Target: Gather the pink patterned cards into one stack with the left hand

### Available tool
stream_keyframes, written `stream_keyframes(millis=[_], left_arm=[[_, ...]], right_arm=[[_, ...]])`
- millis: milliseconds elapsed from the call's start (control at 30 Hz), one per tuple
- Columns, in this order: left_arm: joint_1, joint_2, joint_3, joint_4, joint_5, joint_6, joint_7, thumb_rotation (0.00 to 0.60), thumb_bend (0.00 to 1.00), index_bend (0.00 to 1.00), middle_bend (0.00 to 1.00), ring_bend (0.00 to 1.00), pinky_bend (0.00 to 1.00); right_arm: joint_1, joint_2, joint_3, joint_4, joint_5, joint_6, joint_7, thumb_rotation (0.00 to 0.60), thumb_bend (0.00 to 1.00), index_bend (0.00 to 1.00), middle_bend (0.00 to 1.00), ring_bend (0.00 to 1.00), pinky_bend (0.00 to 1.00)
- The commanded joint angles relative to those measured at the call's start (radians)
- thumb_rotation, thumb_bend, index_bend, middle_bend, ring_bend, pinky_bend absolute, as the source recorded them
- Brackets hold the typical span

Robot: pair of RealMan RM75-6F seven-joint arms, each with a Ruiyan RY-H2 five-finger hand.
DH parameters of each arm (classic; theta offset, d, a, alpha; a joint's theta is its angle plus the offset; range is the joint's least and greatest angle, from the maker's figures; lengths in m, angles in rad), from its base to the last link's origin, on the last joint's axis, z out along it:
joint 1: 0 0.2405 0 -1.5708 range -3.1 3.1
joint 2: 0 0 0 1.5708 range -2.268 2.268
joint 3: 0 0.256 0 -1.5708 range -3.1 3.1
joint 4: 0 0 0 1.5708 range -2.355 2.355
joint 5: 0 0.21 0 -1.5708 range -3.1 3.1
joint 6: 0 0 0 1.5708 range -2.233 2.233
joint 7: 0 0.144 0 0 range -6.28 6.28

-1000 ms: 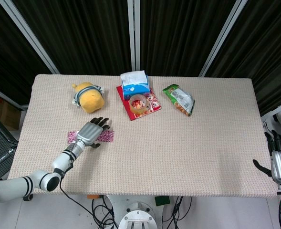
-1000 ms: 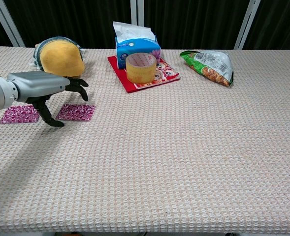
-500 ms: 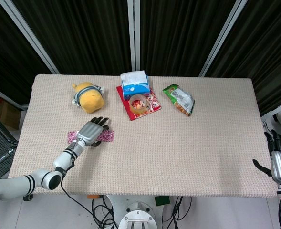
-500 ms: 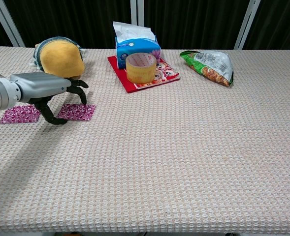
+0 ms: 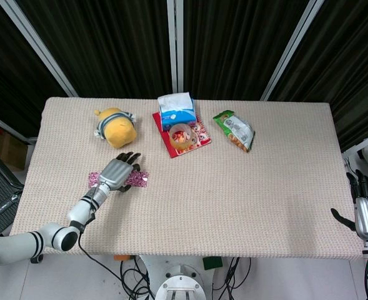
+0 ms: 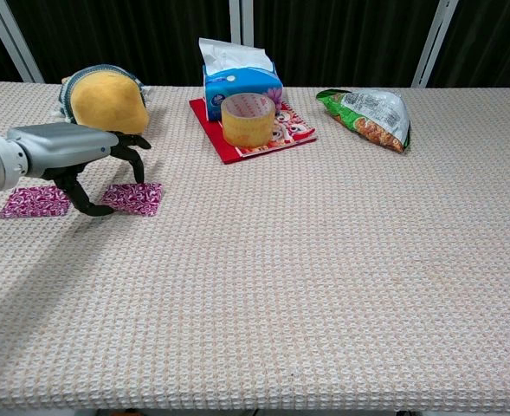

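Two pink patterned cards lie flat on the woven table at the left. The left card [image 6: 34,201] [image 5: 94,179] sits apart from the right card [image 6: 136,198] [image 5: 139,180]. My left hand [image 5: 116,172] [image 6: 74,149] arches over the gap between them, its fingers spread. Its dark fingertips [image 6: 138,172] come down at the right card's far edge, and the thumb [image 6: 88,206] touches down by that card's near left corner. It holds nothing. My right hand [image 5: 367,211] hangs off the table's right edge, fingers apart and empty.
A yellow plush toy [image 5: 116,127] [image 6: 107,101] lies just behind the left hand. Further right stand a blue tissue box [image 6: 240,74], a tape roll [image 6: 248,120] on a red booklet [image 6: 285,132], and a green snack bag [image 6: 367,111].
My left hand has drawn slightly to the left, and the right card has slid a little left with its fingertips. The right hand has not moved.
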Motion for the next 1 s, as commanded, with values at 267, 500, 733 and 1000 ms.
stream_keyframes(millis=[267,500,733,1000], left_arm=[[0.078,0.12,0.001,-0.106,0.042,0.093,-0.097,0.6,0.28,0.4,0.04,0.0,0.11],[0.133,0.172,0.026,-0.104,0.065,0.129,-0.15,0.6,0.28,0.4,0.04,0.0,0.11],[0.173,0.151,0.048,-0.024,0.086,0.131,-0.205,0.6,0.28,0.4,0.05,0.0,0.11],[0.181,0.125,0.047,0.038,0.096,0.116,-0.216,0.6,0.28,0.4,0.05,0.0,0.11]], right_arm=[[0.009,-0.009,-0.001,0.005,-0.002,-0.013,-0.006,0.553,0.49,0.0,0.0,0.0,0.0],[0.013,-0.014,-0.003,-0.001,-0.006,-0.013,-0.019,0.552,0.49,0.0,0.0,0.0,0.0],[0.009,-0.012,-0.004,-0.011,-0.008,-0.003,-0.03,0.553,0.49,0.0,0.0,0.0,0.0],[0.011,-0.007,-0.003,-0.027,-0.007,0.0,-0.046,0.552,0.49,0.0,0.0,0.0,0.0]])
